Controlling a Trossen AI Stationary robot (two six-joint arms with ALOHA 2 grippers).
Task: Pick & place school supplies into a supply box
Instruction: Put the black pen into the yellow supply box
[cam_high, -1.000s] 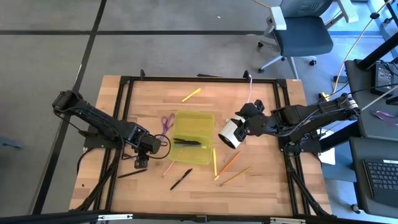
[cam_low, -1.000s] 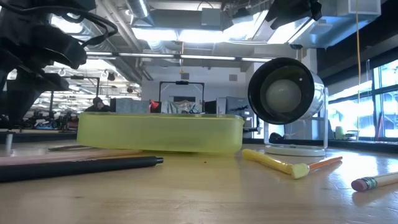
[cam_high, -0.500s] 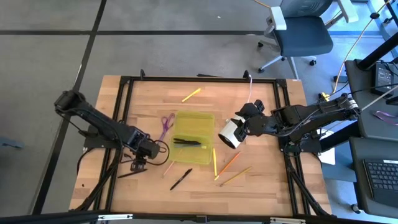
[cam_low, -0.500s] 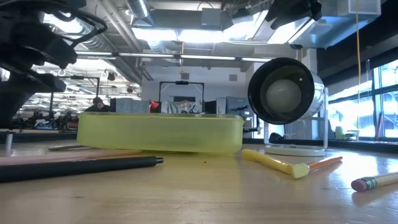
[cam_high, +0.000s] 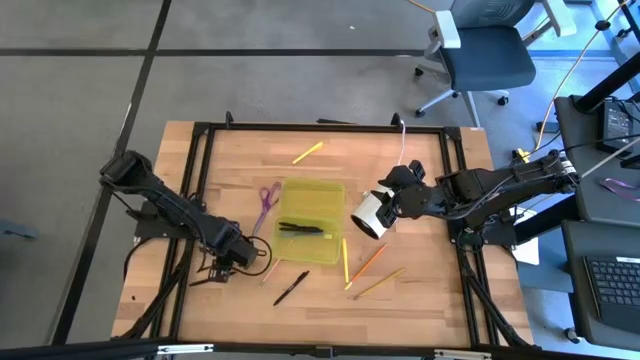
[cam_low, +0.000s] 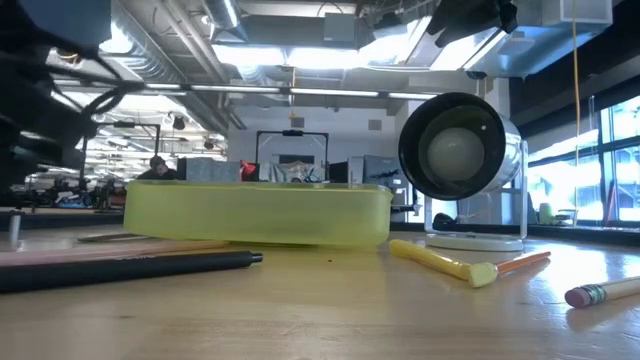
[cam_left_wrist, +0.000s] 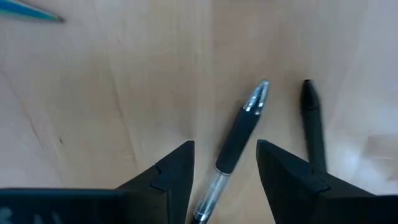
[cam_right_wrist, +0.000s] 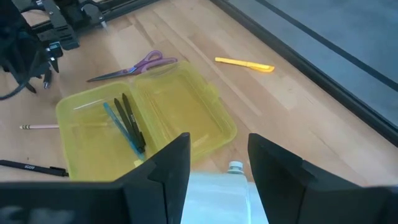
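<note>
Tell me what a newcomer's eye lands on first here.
The translucent yellow-green supply box at the table's middle, with pens already inside. Beside it, the right pincer hangs empty above a white lamp. Near the table's front-left, the left pincer straddles a black pen, jaws open.

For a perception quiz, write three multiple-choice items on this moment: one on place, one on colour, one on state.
1. Where are the purple scissors?
A in the box
B on the table beside the box
C in the right gripper
2. What colour is the pen under the left gripper?
A orange
B yellow
C black
3. How is the left gripper?
A open, astride the pen
B shut on the scissors
C shut, empty

1 B: the purple scissors lie beside the supply box; the right gripper holds nothing.
2 C: the pen is black.
3 A: the left gripper has its fingers apart on either side of the pen.
</note>
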